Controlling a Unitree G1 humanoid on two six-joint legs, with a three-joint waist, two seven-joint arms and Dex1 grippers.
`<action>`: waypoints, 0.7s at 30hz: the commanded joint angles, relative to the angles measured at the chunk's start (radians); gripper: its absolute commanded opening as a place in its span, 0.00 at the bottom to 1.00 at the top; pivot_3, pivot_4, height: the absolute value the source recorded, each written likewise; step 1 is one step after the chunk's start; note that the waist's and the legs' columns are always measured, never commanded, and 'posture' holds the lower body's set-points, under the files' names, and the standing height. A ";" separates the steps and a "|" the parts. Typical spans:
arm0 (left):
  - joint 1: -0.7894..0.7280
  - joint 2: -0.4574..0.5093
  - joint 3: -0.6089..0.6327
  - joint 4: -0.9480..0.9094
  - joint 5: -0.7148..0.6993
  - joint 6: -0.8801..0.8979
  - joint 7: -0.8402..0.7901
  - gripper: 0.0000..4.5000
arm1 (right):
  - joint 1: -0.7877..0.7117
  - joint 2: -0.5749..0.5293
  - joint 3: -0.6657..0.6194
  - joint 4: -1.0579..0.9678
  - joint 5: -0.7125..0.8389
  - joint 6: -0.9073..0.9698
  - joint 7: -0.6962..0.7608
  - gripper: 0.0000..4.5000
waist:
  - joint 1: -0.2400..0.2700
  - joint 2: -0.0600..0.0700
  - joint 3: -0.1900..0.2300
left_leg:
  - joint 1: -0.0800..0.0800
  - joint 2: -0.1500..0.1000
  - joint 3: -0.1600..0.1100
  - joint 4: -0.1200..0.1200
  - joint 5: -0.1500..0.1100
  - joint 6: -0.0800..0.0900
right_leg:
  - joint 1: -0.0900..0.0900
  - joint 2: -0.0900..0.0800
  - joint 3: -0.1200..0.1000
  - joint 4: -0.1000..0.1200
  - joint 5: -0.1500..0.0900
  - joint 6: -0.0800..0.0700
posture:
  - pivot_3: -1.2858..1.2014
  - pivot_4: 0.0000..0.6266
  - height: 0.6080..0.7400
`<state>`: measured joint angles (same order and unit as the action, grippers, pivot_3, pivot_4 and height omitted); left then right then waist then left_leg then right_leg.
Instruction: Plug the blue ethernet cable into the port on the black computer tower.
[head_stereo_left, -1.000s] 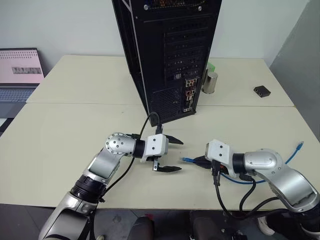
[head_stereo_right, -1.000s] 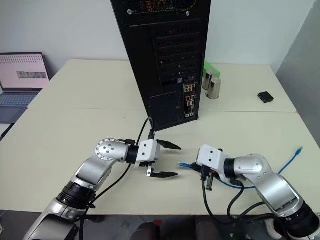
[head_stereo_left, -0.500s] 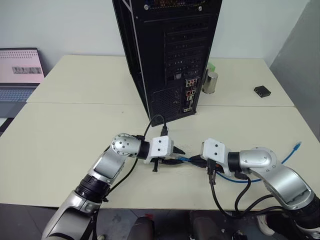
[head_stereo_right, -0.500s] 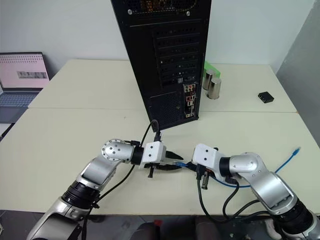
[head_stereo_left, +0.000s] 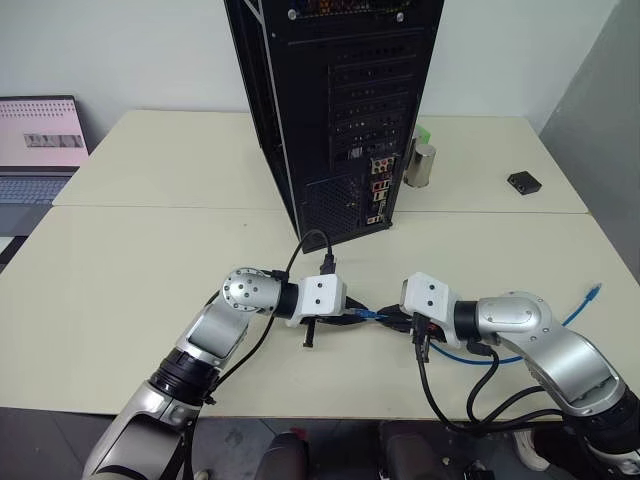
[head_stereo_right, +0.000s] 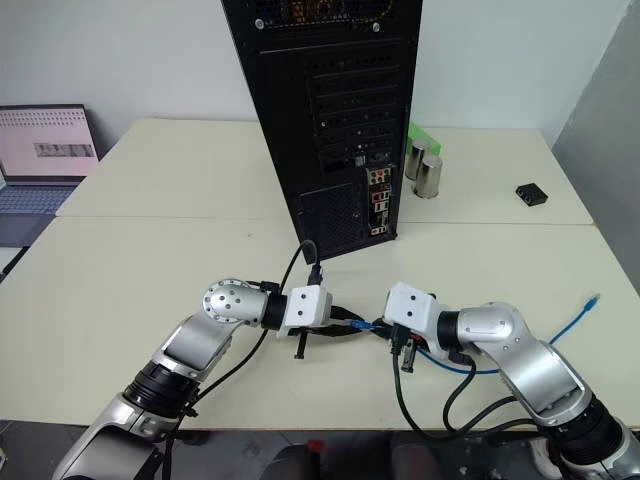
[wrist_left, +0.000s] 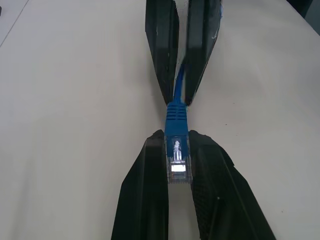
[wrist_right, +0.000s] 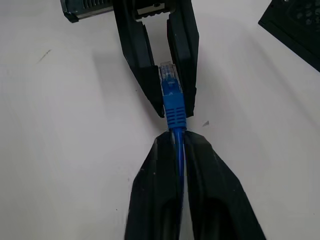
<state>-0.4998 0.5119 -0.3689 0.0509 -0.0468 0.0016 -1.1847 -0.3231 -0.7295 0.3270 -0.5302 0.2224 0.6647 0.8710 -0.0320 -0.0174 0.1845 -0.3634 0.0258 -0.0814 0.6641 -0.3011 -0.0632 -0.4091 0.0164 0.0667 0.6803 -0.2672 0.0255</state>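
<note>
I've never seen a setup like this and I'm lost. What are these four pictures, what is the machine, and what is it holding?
It is a two-armed robot at a table. The two wide pictures come from cameras on its head, looking down over its arms. The two close-ups come from cameras on its wrists, looking along the black fingers.

On the table stand a black computer tower, two metal cups and a small black box; a laptop sits at the far left.

The left gripper is shut on the clear plug of the blue cable. The right gripper has its fingers around the cord just behind the plug. The cable is not yet in the tower.
</note>
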 joint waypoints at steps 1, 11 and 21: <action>0.011 -0.004 0.015 0.000 -0.015 -0.083 0.001 0.07 | 0.002 -0.057 -0.104 -0.059 0.070 0.013 0.056 0.33 | 0.000 0.000 0.000 | 0.000 0.000 0.000 0.000 0.000 0.000 | 0.000 0.000 0.000 0.000 0.000 0.000 | 0.52 0.24 1.00; 0.028 -0.016 0.070 0.134 0.059 -0.685 0.119 0.07 | 0.106 0.000 -0.470 -0.134 0.446 0.274 -0.029 0.86 | 0.001 0.000 0.000 | 0.000 0.000 0.000 0.000 0.000 0.000 | 0.000 0.000 0.000 0.000 0.000 0.000 | 0.52 0.24 1.00; -0.019 -0.056 0.125 0.334 0.320 -1.180 0.446 0.07 | 0.089 0.153 -0.506 -0.126 0.673 0.440 -0.234 0.87 | 0.003 0.000 0.000 | 0.000 0.000 0.000 0.000 0.000 0.000 | 0.000 -0.001 0.000 0.000 0.001 0.000 | 0.52 0.24 1.00</action>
<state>-0.4911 0.4622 -0.2783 0.3750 0.2430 -1.1277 -0.8046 -0.2129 -0.5832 -0.1728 -0.6325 0.8508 1.0887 0.6680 -0.0291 -0.0177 0.1844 -0.3636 0.0255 -0.0816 0.6640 -0.3011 -0.0631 -0.4087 0.0157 0.0670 0.6804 -0.2666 0.0258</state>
